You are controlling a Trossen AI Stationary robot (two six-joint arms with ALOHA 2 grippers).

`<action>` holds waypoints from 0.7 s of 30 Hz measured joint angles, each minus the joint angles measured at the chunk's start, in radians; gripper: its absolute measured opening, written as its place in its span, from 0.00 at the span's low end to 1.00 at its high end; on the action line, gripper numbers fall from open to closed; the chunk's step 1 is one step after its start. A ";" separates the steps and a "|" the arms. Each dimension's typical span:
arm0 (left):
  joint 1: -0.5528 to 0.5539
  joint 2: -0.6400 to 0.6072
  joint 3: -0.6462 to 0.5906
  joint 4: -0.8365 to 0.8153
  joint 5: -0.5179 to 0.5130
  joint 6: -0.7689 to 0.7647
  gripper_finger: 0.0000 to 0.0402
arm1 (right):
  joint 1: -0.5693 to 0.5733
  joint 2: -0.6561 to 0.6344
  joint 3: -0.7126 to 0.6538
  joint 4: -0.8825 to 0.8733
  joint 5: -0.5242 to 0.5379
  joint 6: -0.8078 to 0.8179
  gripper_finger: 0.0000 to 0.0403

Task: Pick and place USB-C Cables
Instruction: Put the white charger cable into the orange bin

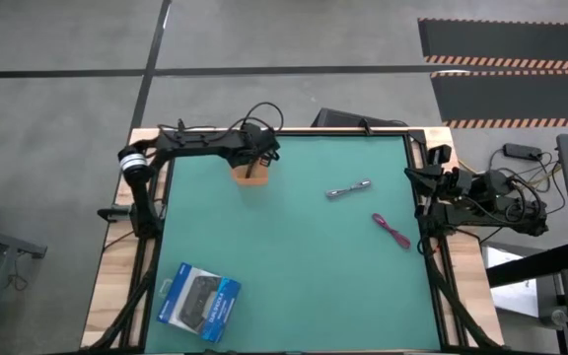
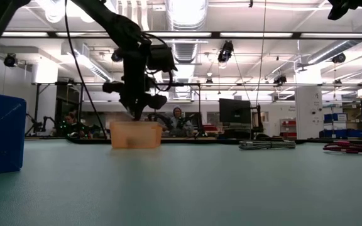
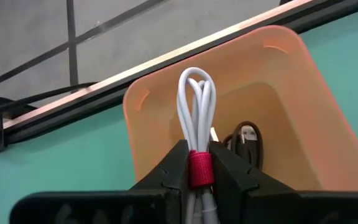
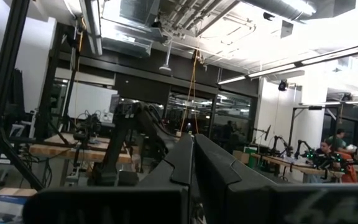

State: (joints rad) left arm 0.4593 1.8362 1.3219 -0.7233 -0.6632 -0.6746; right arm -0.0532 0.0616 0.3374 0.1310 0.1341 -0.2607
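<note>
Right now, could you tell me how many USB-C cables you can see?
4: a white cable held in the left end effector above the orange bin, a black cable inside that bin, a silver-grey cable and a magenta cable lying on the green mat. The bin may hide more.

High view: even, diffuse light, flat teal-green table mat (image 1: 294, 247) without glare, only faint soft shadows under the arms. Low view: strongly backlit; long white ceiling light strips (image 2: 184, 9) at the top centre blow out, the dark left arm reads as a near silhouette, and the mat in the lower half shows a pale sheen. Left wrist view: bright, the translucent orange plastic bin (image 3: 303, 93) glows, near fingers soft-focused. Right wrist view: dim interior, glaring ceiling fixtures in the upper part, foreground fingers dark and blurred.
</note>
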 joint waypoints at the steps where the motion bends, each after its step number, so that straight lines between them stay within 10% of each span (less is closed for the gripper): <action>1: 0.000 0.003 0.001 0.001 0.000 0.000 0.08 | 0.000 0.000 0.000 0.000 0.000 0.000 0.02; 21: 0.006 0.057 -0.006 0.008 0.000 -0.003 0.08 | 0.000 0.000 0.000 -0.001 0.000 0.000 0.02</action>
State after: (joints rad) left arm 0.4658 1.8936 1.3159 -0.7158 -0.6628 -0.6777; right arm -0.0532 0.0616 0.3374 0.1303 0.1337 -0.2611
